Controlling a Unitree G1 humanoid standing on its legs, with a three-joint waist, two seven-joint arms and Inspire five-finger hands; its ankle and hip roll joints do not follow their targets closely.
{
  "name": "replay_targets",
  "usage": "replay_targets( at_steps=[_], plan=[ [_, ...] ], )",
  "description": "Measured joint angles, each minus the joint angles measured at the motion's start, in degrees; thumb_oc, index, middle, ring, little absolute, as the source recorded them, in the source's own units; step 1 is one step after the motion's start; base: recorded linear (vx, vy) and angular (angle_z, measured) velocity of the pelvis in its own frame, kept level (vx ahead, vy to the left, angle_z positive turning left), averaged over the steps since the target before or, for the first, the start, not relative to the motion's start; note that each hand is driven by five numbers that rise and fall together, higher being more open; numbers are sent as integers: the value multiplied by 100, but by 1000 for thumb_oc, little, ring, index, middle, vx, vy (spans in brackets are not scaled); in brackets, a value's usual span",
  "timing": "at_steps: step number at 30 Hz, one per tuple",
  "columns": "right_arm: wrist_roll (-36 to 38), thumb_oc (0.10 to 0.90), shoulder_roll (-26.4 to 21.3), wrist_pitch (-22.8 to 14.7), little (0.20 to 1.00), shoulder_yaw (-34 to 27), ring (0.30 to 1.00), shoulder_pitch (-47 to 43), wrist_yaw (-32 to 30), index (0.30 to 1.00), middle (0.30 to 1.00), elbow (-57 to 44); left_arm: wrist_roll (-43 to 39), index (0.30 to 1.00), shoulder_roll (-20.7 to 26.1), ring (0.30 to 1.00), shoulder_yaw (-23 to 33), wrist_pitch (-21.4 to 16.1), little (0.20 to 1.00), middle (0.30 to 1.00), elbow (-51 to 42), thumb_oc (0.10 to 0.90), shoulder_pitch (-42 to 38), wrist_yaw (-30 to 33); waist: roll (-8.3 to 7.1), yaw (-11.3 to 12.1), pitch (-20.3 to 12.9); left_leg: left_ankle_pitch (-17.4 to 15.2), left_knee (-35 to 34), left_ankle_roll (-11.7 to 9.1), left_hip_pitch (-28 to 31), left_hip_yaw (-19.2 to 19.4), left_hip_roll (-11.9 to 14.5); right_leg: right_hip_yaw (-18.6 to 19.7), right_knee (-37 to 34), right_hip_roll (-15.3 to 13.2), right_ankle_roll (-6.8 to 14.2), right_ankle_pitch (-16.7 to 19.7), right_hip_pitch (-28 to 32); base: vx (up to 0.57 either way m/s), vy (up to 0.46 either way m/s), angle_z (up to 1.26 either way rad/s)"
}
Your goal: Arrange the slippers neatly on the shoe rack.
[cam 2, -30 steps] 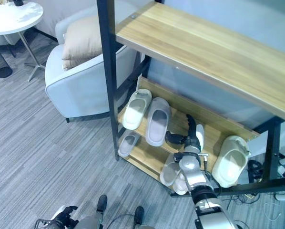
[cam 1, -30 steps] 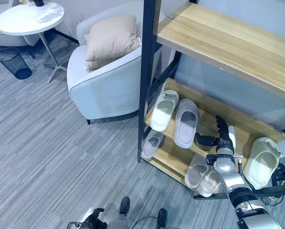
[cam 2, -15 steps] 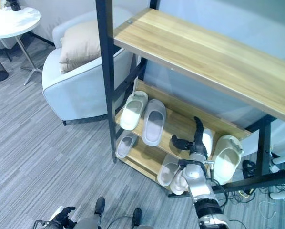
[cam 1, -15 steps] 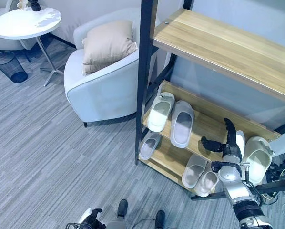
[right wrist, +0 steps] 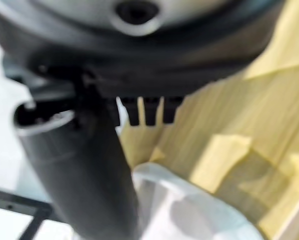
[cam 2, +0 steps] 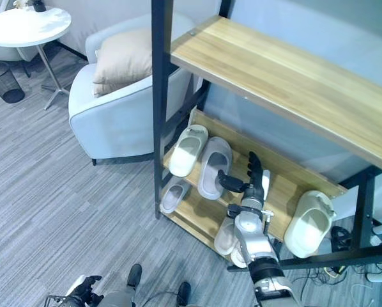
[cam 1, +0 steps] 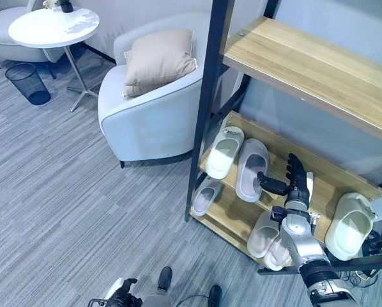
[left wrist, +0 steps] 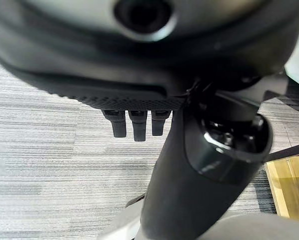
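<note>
Left hand (left wrist: pixel 134 125): seen in its own wrist view low over the grey carpet (cam 1: pixel 63 192), fingers hanging straight and holding nothing; it is well away from the rack and, by my reading, idle.

Bottom shelf: a pair of pale slippers (cam 1: pixel 267 240) lies close together just under the right arm, and a single small slipper (cam 1: pixel 206 196) sits by the dark post (cam 1: pixel 207 102).

Right hand (cam 1: pixel 292 182): raised over the middle shelf (cam 1: pixel 325 185), fingers straight and spread, thumb stuck out toward the robot's left; empty.

Key relation: the grey slipper (cam 1: pixel 251 169) lies just to the left of the thumb, very near or touching, I cannot tell which. Its long axis runs front to back across the shelf, about parallel to the fingers.

White slipper (cam 1: pixel 224 151): just left of the grey one, side by side with it and slightly angled.

Stray slipper (cam 1: pixel 349 224): a white one, at the shelf's right end, lying flat with its toe at the front edge, well apart from the others and to the hand's right.

Nearer arm: the right, for every slipper on the rack.

Likely next need: either nudge the grey slipper or swing right for the stray one; that one looks least tidy.

Beyond: an armchair (cam 1: pixel 152 121) with a cushion (cam 1: pixel 158 59), a round table (cam 1: pixel 53 27), a bin (cam 1: pixel 26 83).
</note>
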Motion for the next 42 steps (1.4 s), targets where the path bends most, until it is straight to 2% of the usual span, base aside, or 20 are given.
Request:
replay_targets(
  at_steps=[3,10,20,21,22,23,26,30,31,32,33,42],
  plan=[
    [2,800,-9,33,900,8,900,-126,-1,900,900,462,0,900,0,900,-17,-6,900,900,2,800,2,4,-16,9,-12,25,7,1,-86,-98,-4,-96,-1,-15,16,-14,-42,3,17,16],
    [14,800,-9,36,900,159,900,-363,-17,900,900,544,-8,900,-22,900,-17,-5,900,900,147,800,6,38,-9,22,-27,49,10,19,-197,-127,-21,-128,0,-31,13,-9,-135,-4,17,3],
    [-17,800,-124,35,900,157,900,-432,-142,900,900,553,-14,900,-124,900,-34,-7,900,900,178,800,13,112,108,44,-119,71,11,4,-353,-237,-31,-236,0,-30,14,-12,-244,6,6,4],
    [-18,598,-273,35,596,157,596,-444,-149,596,596,557,-13,900,-143,900,-44,-7,900,900,172,800,13,113,133,104,-133,80,11,-1,-398,-237,-32,-231,0,-30,14,-11,-290,10,2,4],
    [-20,588,-323,35,582,157,582,-451,-149,582,582,561,-13,900,-143,900,-44,-8,900,900,172,800,13,113,137,122,-136,83,11,0,-408,-238,-32,-232,0,-28,13,-11,-300,0,0,0],
    [-38,560,-424,35,540,158,540,-544,-155,540,540,715,-13,900,-144,900,-44,-8,900,900,178,800,18,115,137,153,-136,89,11,6,-409,-240,-30,-234,0,-24,13,-10,-300,0,0,0],
    [-76,524,-489,42,486,149,486,-674,-179,486,486,774,-10,900,-145,900,-45,-8,900,900,179,800,28,116,137,157,-136,98,11,19,-416,-240,-29,-236,0,-23,13,-11,-307,0,0,0],
    [-223,521,-491,42,481,150,481,-715,-181,481,481,775,-6,900,-146,900,-61,-8,900,900,175,800,28,130,137,161,-136,99,11,21,-418,-242,-30,-239,0,-25,14,-12,-307,0,0,0],
    [-234,452,-491,42,378,150,378,-715,-226,378,378,775,-6,900,-147,900,-64,-9,900,900,174,800,28,141,138,162,-135,98,11,20,-418,-243,-31,-241,0,-25,15,-12,-307,0,0,0],
    [-235,438,-491,43,356,150,356,-715,-281,356,356,776,-6,900,-147,900,-67,-10,900,900,175,800,29,145,138,163,-135,98,11,20,-419,-243,-31,-241,-1,-25,15,-12,-307,0,0,0],
    [-235,400,-493,42,300,142,300,-715,-331,300,300,778,-6,900,-147,900,-69,-10,900,900,177,800,29,152,138,161,-135,97,11,19,-419,-245,-30,-241,-1,-24,15,-13,-307,0,0,0],
    [-261,400,-539,25,300,-151,300,-617,-405,300,300,750,-5,900,-159,900,-37,-9,900,900,167,800,25,219,141,142,-132,97,10,15,-411,-250,-32,-247,-2,-27,16,-13,-295,0,0,0]
  ],
)
